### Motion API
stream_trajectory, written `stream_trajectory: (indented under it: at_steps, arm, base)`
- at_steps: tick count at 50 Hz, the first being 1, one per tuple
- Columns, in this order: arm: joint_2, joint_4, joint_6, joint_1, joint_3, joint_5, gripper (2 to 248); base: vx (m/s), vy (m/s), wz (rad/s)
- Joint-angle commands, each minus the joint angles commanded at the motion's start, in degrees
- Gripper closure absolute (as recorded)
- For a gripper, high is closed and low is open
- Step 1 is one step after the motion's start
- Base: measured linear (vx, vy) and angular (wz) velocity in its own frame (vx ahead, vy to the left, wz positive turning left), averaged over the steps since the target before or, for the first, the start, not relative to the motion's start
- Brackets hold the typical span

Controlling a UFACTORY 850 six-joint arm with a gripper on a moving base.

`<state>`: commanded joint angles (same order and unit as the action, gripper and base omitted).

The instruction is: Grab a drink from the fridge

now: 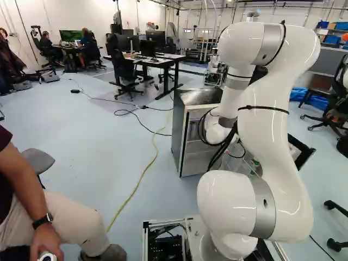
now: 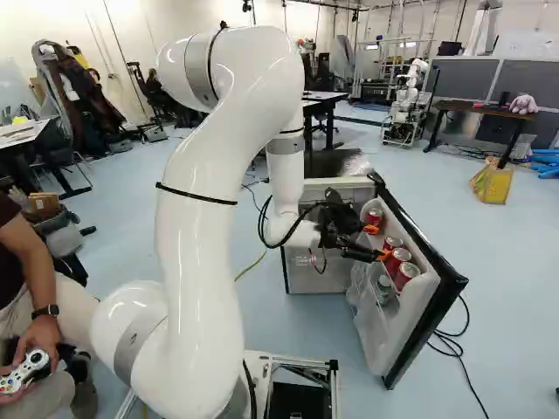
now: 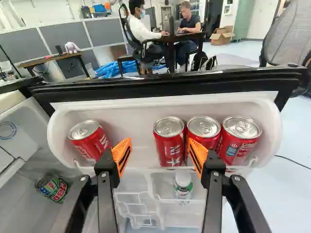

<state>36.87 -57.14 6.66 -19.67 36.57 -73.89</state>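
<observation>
Tool (image 3: 159,143), its fingers wide apart and gripping nothing, faces the door shelf (image 3: 129,112); one red can (image 3: 169,141) stands ahead between them, presumably so you can close around it.

white arm (image 1: 269,136), grey bands (image 1: 265,209), black cables (image 1: 222,151), black gripper (image 2: 377,243), orange pads (image 3: 121,154)

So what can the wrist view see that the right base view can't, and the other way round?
Only the wrist view shows the green can inside the fridge.

Only the right base view shows the white arm and the game controller at a person's hand.

Both show the fingers with orange pads, and four red cans in the door shelf.
</observation>
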Motion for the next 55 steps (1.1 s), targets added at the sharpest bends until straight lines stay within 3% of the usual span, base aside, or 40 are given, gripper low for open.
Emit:
stream_trajectory:
  at_steps: [55]
  arm:
    - [1.19, 0.00, 0.00, -1.17, 2.13, 3.69, 79]
  base:
    - [0.000, 0.000, 0.000]
